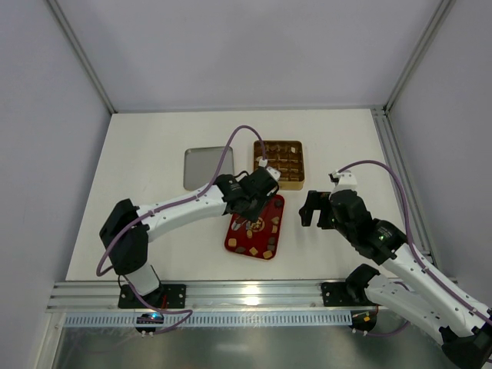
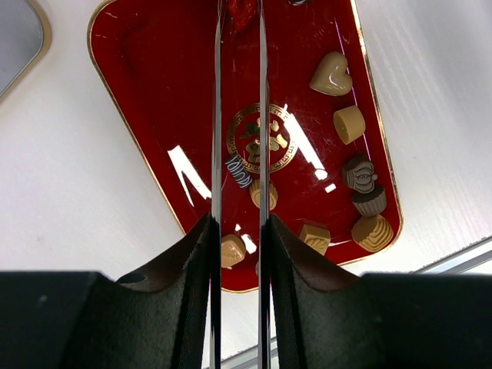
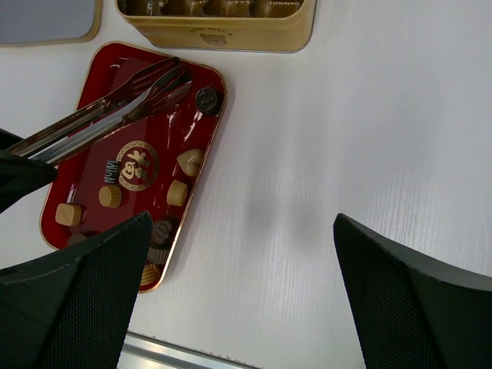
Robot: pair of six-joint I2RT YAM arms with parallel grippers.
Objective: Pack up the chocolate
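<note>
Several small chocolates (image 2: 330, 74), tan, cream and dark brown, lie on the red tray (image 2: 154, 84), mostly at its near end. My left gripper (image 2: 238, 223) is shut on metal tongs (image 2: 217, 115) that reach over the tray's middle. In the right wrist view the tongs' (image 3: 115, 108) forked tips hover empty beside a dark round chocolate (image 3: 207, 98) at the tray's far corner. The gold tin (image 1: 279, 164) behind the tray (image 1: 235, 240) holds several pieces. My right gripper (image 3: 242, 219) is open and empty above bare table right of the tray.
A flat grey lid (image 1: 206, 167) lies left of the gold tin. The left arm (image 1: 177, 209) crosses the table towards the tray. A metal rail (image 1: 231, 294) runs along the near edge. White walls enclose the table.
</note>
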